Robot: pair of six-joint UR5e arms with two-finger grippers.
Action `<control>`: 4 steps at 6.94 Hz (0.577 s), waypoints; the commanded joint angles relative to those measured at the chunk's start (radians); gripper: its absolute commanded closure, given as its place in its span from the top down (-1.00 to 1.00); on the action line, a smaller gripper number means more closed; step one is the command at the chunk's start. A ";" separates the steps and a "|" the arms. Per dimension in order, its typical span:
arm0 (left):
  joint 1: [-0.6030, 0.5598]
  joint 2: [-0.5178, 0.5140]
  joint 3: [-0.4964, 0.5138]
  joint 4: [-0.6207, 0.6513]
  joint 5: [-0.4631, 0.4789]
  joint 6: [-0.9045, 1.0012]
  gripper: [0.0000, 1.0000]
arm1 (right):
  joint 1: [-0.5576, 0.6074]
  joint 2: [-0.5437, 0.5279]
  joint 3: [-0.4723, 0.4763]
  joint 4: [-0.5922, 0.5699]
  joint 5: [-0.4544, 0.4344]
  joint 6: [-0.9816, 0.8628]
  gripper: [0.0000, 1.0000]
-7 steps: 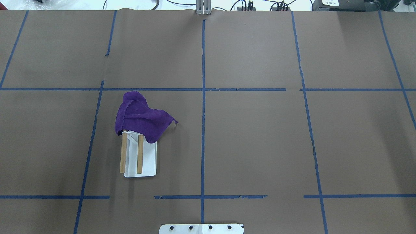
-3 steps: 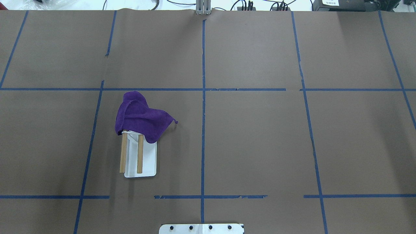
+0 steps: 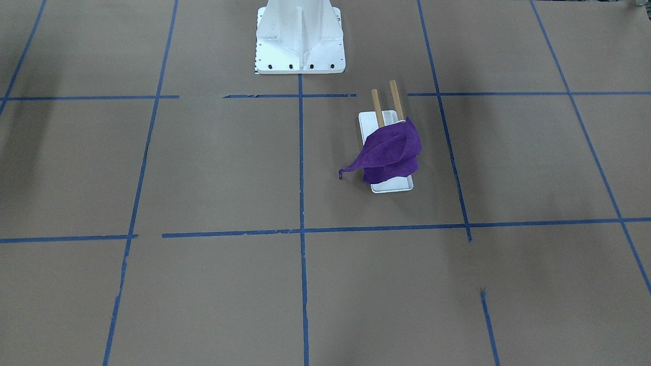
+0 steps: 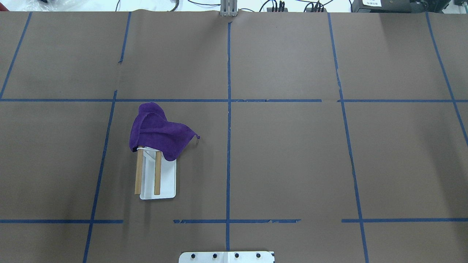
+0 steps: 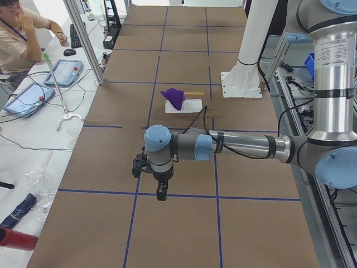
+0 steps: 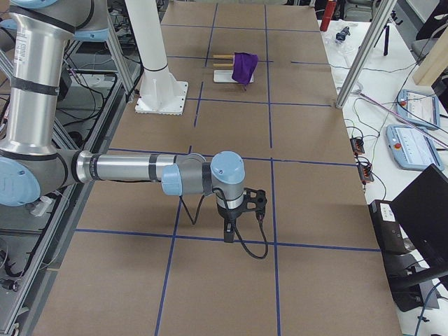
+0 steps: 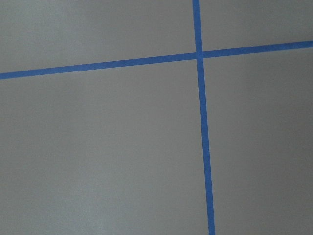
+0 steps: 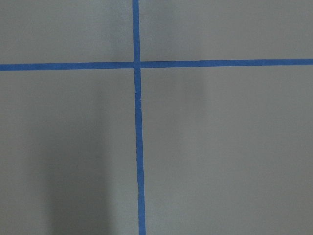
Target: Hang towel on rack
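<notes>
Purple towel point(image 4: 157, 135) draped over far end of rack point(image 4: 167, 179), left side of table point(image 4: 292, 146), left gripper point(image 5: 161, 192) and right gripper point(image 6: 228, 232) well apart from it, their finger spread impossible to tell.

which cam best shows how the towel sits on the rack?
Exterior front-facing: the towel hangs over both rods of the rack, facing the camera. Overhead shows it from above. Side views: tiny. Wrist views: nothing.
</notes>
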 commanded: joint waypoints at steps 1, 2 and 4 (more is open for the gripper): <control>0.000 0.000 -0.002 0.000 -0.002 -0.001 1.00 | 0.001 0.000 0.000 -0.001 0.000 0.000 1.00; 0.000 0.000 -0.002 0.000 -0.002 -0.001 1.00 | -0.001 0.000 0.000 -0.001 0.000 0.000 1.00; 0.000 0.000 -0.007 0.000 -0.002 -0.001 1.00 | 0.001 0.000 -0.002 -0.001 0.000 0.000 1.00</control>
